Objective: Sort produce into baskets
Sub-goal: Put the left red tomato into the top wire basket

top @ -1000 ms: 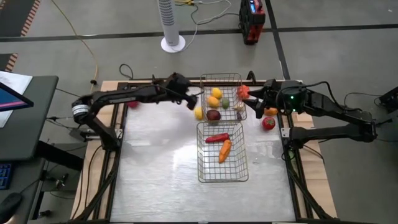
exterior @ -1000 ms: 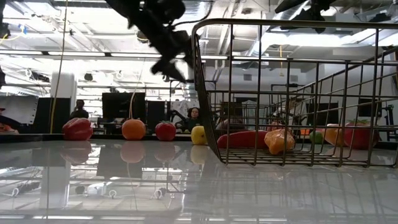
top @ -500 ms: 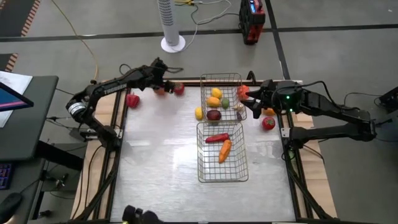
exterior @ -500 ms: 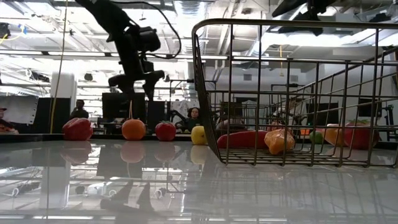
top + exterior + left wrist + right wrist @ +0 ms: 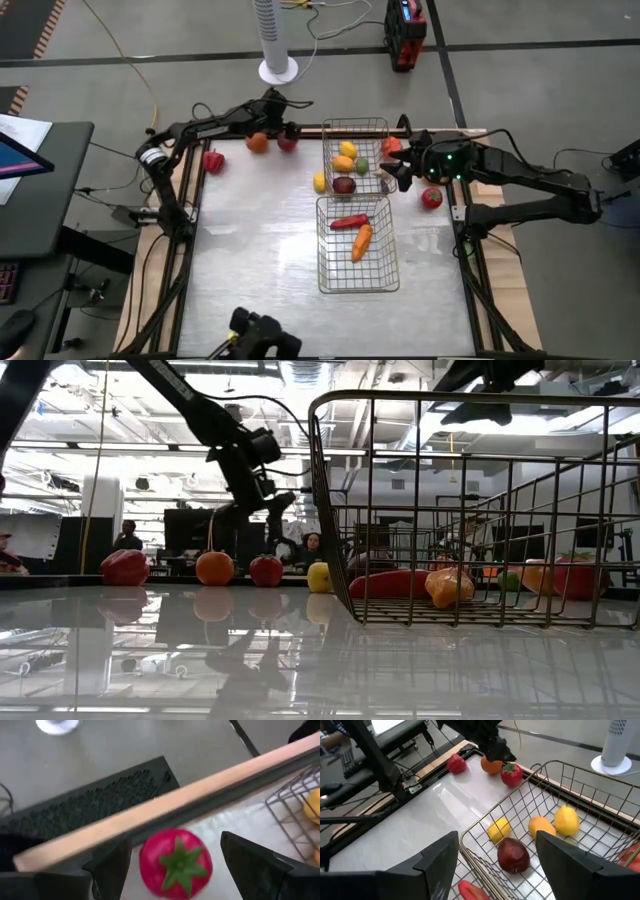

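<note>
High view: the left claw (image 5: 283, 128) hangs at the bench's (image 5: 250, 260) top edge, fingers spread wide around the red tomato (image 5: 287, 143), not touching it. Bare bench lies below. 2 baskets (image 5: 357, 245) sit center; the right claw (image 5: 393, 172), open and empty, hovers over the upper one.
</note>
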Motion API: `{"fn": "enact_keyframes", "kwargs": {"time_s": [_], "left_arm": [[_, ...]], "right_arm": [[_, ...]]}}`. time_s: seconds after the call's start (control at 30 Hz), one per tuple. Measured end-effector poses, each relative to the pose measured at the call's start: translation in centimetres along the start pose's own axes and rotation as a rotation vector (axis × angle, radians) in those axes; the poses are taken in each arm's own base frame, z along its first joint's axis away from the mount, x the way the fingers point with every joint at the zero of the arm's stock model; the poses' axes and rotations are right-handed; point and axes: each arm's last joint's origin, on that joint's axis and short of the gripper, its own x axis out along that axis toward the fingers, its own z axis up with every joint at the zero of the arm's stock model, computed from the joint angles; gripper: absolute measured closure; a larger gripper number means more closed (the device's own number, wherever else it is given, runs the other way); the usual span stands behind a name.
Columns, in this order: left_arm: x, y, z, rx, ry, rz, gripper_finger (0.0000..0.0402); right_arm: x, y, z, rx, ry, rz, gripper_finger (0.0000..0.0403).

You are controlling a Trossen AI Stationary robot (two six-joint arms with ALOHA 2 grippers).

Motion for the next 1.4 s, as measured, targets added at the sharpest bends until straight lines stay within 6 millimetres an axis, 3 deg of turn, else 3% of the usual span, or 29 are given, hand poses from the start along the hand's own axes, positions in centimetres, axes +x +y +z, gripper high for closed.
{"fn": "enact_keyframes", "kwargs": {"time_s": [0.13,0.3,0.47,0.6,0.8,1.13,1.27,1.4], "left_arm": [[1.7,-0.9,0.1,0.076,0.019,0.010,0.0103],[4.0,-1.3,-1.7,0.144,0.201,-0.005,0.0078],[4.4,-1.5,-3.4,0.233,0.327,0.035,0.0040],[4.1,-1.9,-3.6,0.274,0.339,0.026,0.0029],[1.7,-2.8,-2.6,0.296,0.315,0.006,0.0033],[-6.1,-4.0,-4.2,0.481,0.464,0.017,0.0033],[-7.2,-3.6,-4.8,0.446,0.542,0.049,0.0033],[-6.5,-3.6,-5.4,0.405,0.541,0.014,0.0032]], "right_arm": [[0.0,0.0,0.0,0.017,-0.001,-0.003,0.0112],[0.0,0.0,0.0,0.052,-0.001,-0.004,0.0112],[0.0,0.0,0.0,0.055,-0.003,-0.007,0.0112],[0.0,0.0,0.0,0.054,-0.004,-0.009,0.0112],[0.0,0.0,0.0,0.046,-0.003,-0.010,0.0112],[0.0,0.0,0.0,0.014,-0.002,-0.007,0.0112],[0.0,0.0,0.0,-0.016,-0.003,-0.007,0.0112],[0.0,0.0,0.0,-0.021,-0.003,-0.006,0.0112]]}}
